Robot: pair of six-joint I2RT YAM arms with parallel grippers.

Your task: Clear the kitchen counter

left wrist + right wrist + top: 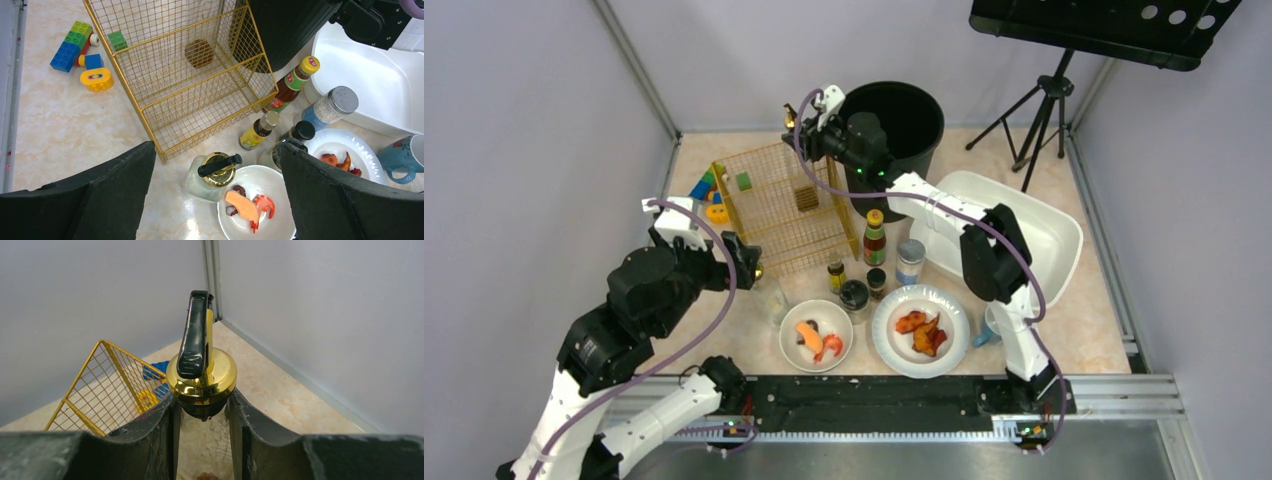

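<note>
Bench, beige speckled top, fills the cell floor; walls close on left, far and right sides, black rail along the near edge. Black bin at the far edge, centre. White tub right of centre, angled, its far corner close to tripod legs standing in the far right corner. Gold wire basket left of the bin, nearly touching it, open side up. Right tool raised by the bin's left rim above the basket's far corner, fingers clamped on the glass body of a gold-capped dispenser, held upright with black lever on top. Left tool spread wide, holding nothing, hovering over a second gold-capped dispenser that stands just off the basket's near corner. Two white plates near the rail: the larger with reddish food, the smaller with orange and shrimp-like pieces, rims almost touching. Bottles crowd between plates, basket and tub: yellow-capped sauce bottle, silver-lidded shaker, small dark bottle, black-capped jar. Blue mug beside the larger plate, partly behind the right arm. Toy blocks between basket and left wall. Bare bench shows near-left and near-right, beside the rail.
</note>
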